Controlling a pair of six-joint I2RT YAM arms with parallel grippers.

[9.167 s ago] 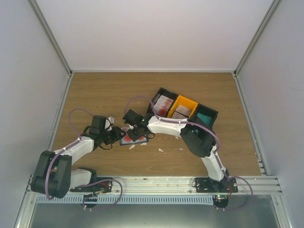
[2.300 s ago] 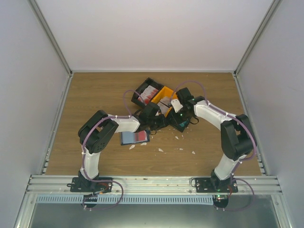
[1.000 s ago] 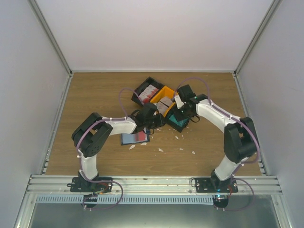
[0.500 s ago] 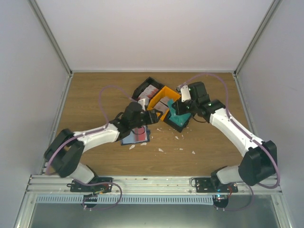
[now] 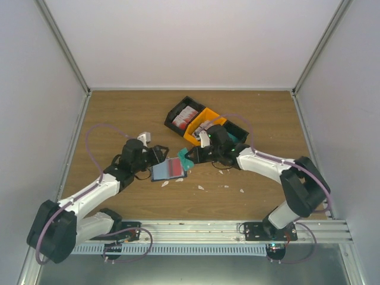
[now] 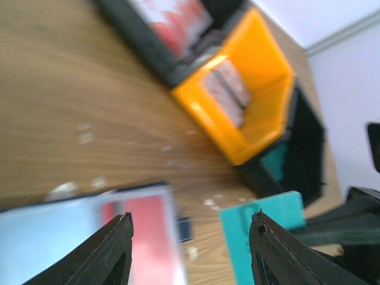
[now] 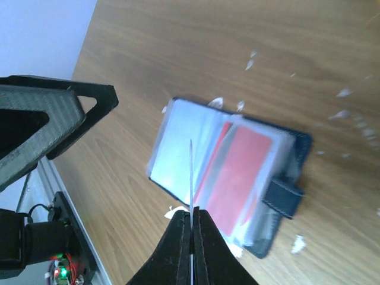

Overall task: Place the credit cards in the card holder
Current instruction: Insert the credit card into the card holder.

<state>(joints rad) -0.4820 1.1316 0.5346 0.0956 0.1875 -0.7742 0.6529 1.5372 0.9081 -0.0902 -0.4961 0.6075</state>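
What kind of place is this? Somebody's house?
Probably not a house: it looks like a robot test booth. Two robot arms are bolted to a metal rail, and plain white walls box in the wooden table.

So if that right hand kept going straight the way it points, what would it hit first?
Probably the open card holder: the right hand pinches a teal card edge-on, aimed at the holder's pale page. The card's tip would touch first; depth is unclear.
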